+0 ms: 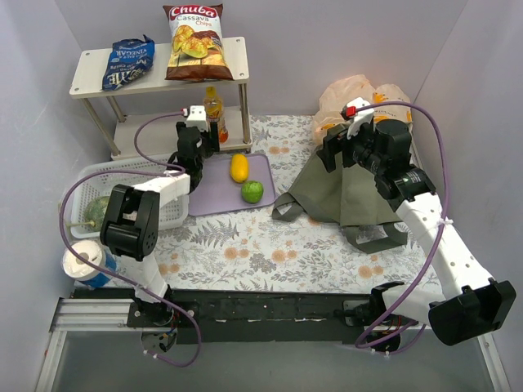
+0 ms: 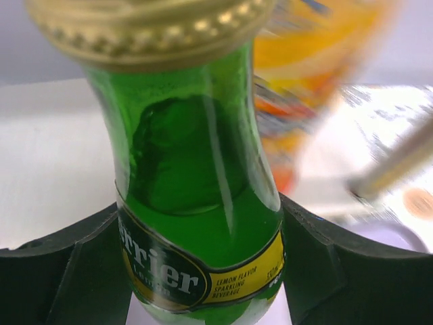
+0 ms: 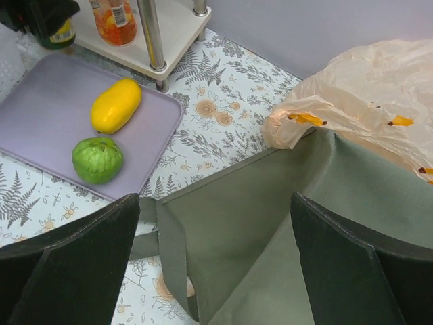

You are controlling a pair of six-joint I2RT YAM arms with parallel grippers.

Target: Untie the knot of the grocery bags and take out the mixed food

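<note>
Upper left of centre, the left hand [image 2: 203,291] is clamped on a green bottle [image 2: 196,203] by the shelf [image 1: 147,131]. Mid-frame, a yellow fruit [image 1: 239,167] and a green fruit [image 1: 252,191] lie on the tray [image 1: 214,194]. The right hand [image 3: 216,261], fingers apart, hovers over the tote [image 3: 270,203]. The bag [image 3: 365,88] lies just beyond it, upper right.

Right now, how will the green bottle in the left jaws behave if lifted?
The green bottle looks like smooth, glossy glass, so it may slip in the jaws and is probably breakable. It seems to hold liquid, so likely heavy for its size. Tall and narrow, it could tip when set down.
</note>
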